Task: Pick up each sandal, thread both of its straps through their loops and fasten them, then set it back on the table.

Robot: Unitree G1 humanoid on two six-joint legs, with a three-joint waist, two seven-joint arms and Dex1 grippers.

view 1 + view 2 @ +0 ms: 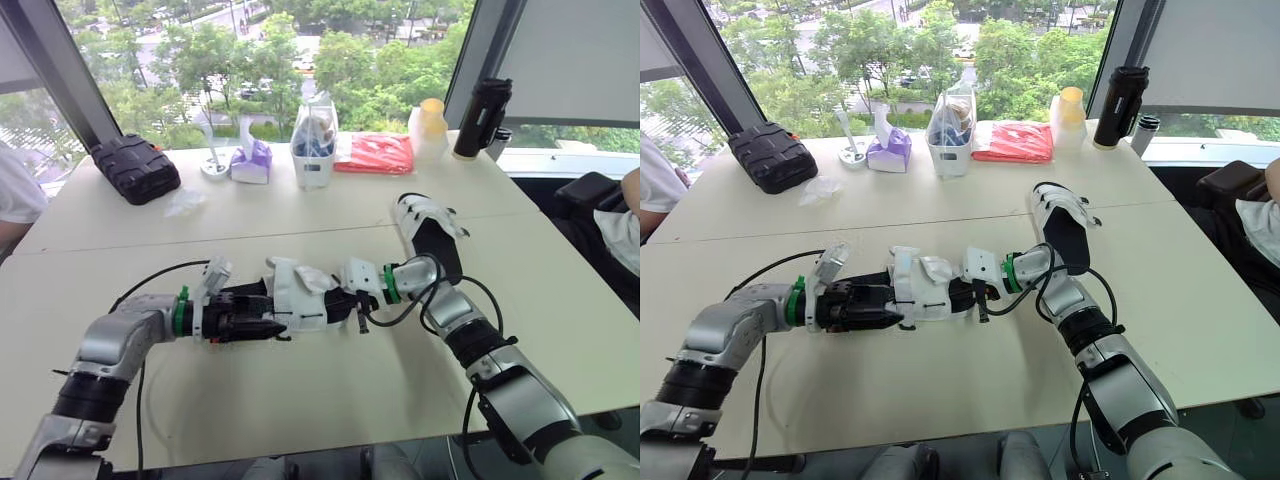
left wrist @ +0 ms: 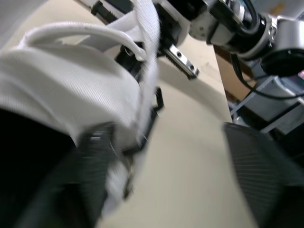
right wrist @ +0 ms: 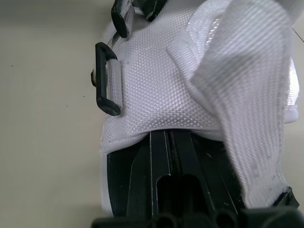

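Begin at the left gripper (image 1: pixel 255 320), at the 9 o'clock end of the sandal (image 1: pixel 300 290): open, fingers (image 2: pixel 261 180) well apart, with bare table (image 1: pixel 300 400) showing between them and the white upper draped over one finger rather than pinched. Close it on the sole edge before pulling anything, or expect the shoe to swing.

Look next to the right gripper (image 1: pixel 352 300), at the sandal's 3 o'clock end: fingers (image 3: pixel 166 185) pressed together and pushed in under the white upper, tips hidden, so cannot tell whether nipping anything.

Judge the step as threading. Find the loose strap (image 3: pixel 242 109) lying across the upper and the black loop (image 3: pixel 105 78) standing free at the side, not yet threaded. Pinch the strap close to its tip, keep it flat, aim it square at the loop's opening, feed it straight through, then regrip past the loop and draw it back to fasten.

Keep the sandal low at the table's centre; cannot tell whether touching or just raised. Mind the black cable (image 1: pixel 405 312) looping just beside the right wrist. Leave the second sandal (image 1: pixel 430 230), at about 1 o'clock and well apart, for later.
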